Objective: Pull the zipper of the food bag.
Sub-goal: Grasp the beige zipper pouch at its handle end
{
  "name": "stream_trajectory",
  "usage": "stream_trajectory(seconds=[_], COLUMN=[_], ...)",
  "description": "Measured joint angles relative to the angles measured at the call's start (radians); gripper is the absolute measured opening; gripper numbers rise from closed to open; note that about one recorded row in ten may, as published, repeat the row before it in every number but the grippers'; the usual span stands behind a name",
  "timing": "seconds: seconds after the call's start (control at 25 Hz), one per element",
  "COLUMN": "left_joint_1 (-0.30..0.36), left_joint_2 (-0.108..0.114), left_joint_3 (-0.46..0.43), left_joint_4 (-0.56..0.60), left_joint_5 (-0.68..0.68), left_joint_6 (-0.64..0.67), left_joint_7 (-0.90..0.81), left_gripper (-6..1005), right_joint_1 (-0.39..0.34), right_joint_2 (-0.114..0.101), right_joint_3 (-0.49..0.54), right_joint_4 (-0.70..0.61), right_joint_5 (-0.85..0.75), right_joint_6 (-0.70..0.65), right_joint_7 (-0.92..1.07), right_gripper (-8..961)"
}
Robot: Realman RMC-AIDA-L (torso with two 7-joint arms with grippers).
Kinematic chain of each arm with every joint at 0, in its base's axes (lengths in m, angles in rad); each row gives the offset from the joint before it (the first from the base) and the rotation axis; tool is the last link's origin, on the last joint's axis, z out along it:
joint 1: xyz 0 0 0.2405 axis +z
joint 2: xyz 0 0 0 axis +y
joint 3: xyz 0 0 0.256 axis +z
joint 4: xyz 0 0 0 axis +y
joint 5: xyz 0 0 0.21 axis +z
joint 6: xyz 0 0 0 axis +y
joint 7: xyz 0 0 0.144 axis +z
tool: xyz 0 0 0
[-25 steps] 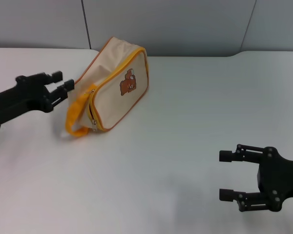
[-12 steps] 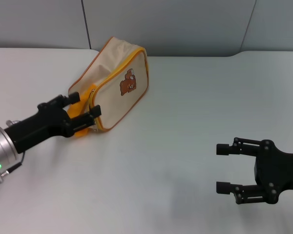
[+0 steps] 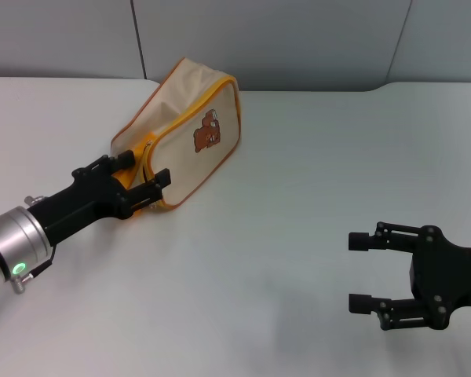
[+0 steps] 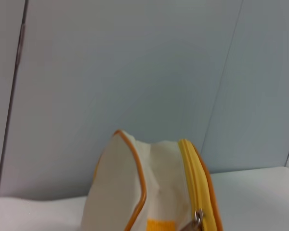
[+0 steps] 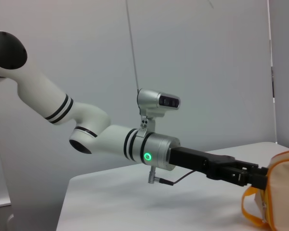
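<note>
White table [image 3: 282,157] w/ food bag [image 3: 184,137], spread left pincer [image 3: 139,174] at zipper [image 3: 148,174] end; right pincer [image 3: 363,272] spread, well apart.

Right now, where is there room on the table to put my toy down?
Bare table lies between the food bag and the open right gripper. It is crowded where the open left gripper meets the bag's strap end.

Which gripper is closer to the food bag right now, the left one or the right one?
Left. The left gripper is open at the strap end of the food bag, its fingers reaching that end. The right gripper sits open and far off, at the near right part of the table.
</note>
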Motion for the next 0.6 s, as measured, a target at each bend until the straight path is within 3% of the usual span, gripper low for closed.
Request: stream_trajectory(seconds=[0.28, 0.36, 0.6], left_joint_1=[-0.038, -0.055, -0.053], left_joint_2=[-0.001, -0.001, -0.001], left_joint_3=[-0.002, -0.003, -0.003], left_joint_4=[-0.032, -0.084, -0.102], left_joint_5=[-0.024, -0.080, -0.125], left_joint_6=[-0.066, -0.123, -0.125], left_joint_7=[0.050, 0.139, 0.194], left_gripper=[812, 809, 801], right_joint_1=[-0.004, -0.005, -0.006], right_joint_2=[0.000, 0.002, 0.002], right_joint_3=[0.002, 0.002, 0.010], right_joint_4=[0.000, 0.000, 0.000], right_joint_5=[0.000, 0.000, 0.000], right_joint_6=[-0.004, -0.004, -0.005], right_joint_7=[0.012, 0.014, 0.020], right_gripper=[748, 748, 746])
